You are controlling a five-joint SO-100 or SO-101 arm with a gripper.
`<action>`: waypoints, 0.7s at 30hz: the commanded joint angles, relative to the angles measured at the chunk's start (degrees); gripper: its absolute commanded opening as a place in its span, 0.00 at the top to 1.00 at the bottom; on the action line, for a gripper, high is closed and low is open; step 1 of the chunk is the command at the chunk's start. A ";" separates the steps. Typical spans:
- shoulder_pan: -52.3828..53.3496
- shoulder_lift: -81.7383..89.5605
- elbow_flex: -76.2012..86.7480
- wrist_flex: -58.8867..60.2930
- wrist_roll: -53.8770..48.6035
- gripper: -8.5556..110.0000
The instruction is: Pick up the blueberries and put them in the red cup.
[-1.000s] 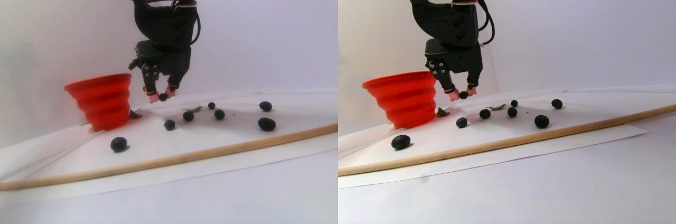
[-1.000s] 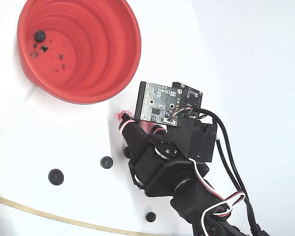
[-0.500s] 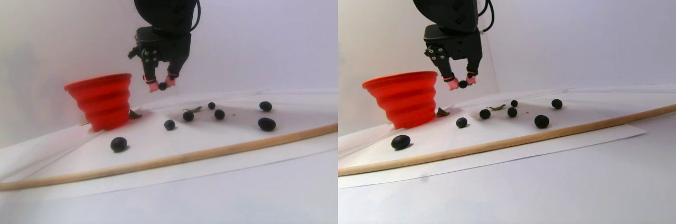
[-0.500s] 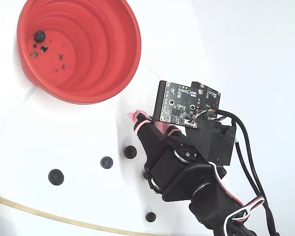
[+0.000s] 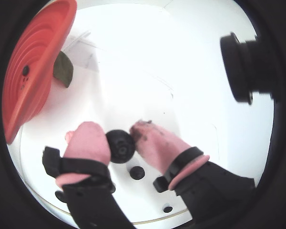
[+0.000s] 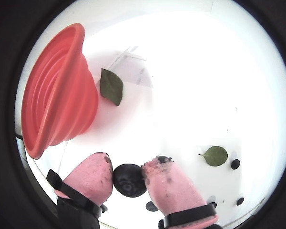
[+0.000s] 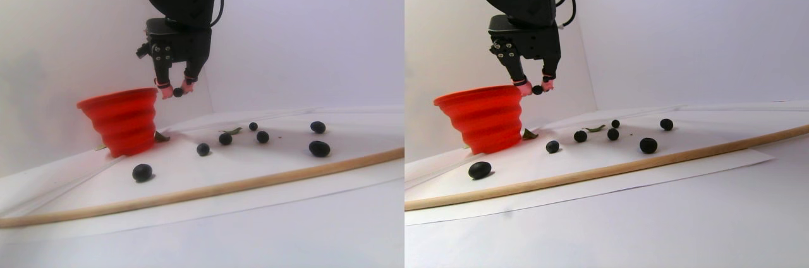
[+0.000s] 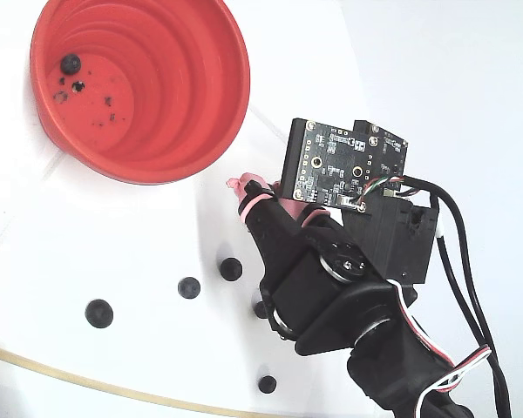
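In a wrist view I see the end effector clenched on one blueberry, the red cup at left. In the stereo pair view the berry hangs just beside the cup's rim, above the counter. In the fixed view one berry lies inside the cup.
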 commanded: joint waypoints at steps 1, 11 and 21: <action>-2.46 8.09 -1.41 0.09 0.44 0.83; -4.57 10.20 -1.67 1.14 0.70 0.83; -6.86 14.15 -1.23 3.78 1.76 0.83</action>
